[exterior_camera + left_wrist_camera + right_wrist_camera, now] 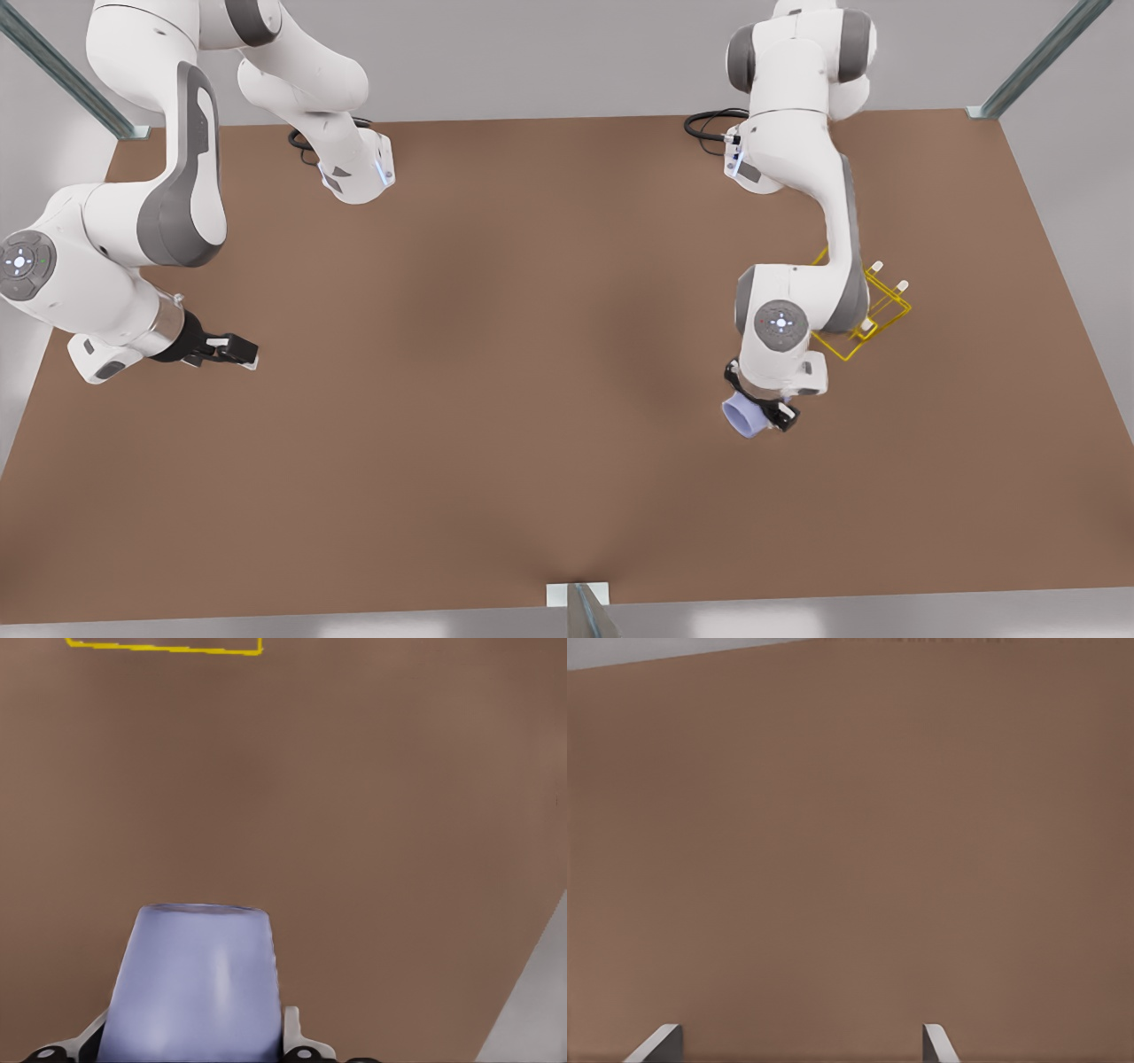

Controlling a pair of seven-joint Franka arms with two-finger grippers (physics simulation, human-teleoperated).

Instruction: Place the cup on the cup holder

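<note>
Away from the cup holder (864, 306), our right gripper (232, 349) waits with fingers spread, holding nothing. Near the holder, our left gripper (769, 409) pinches the cup (742, 416) (lifted, lying sideways). We judge this the carry step; next we must upend it over a peg. The holder's pegs stand bare.

You have a plain brown desk (496, 372) with a matte top, filling the space between metal frame posts at the far corners and one at the middle of the near edge. The two arm bases are bolted to it along the far side, each with a loop of black cable beside it. On the front view's right, the yellow wire cup holder (873, 306) stands directly on the desk with its white-tipped pegs upright, partly behind an arm.
</note>
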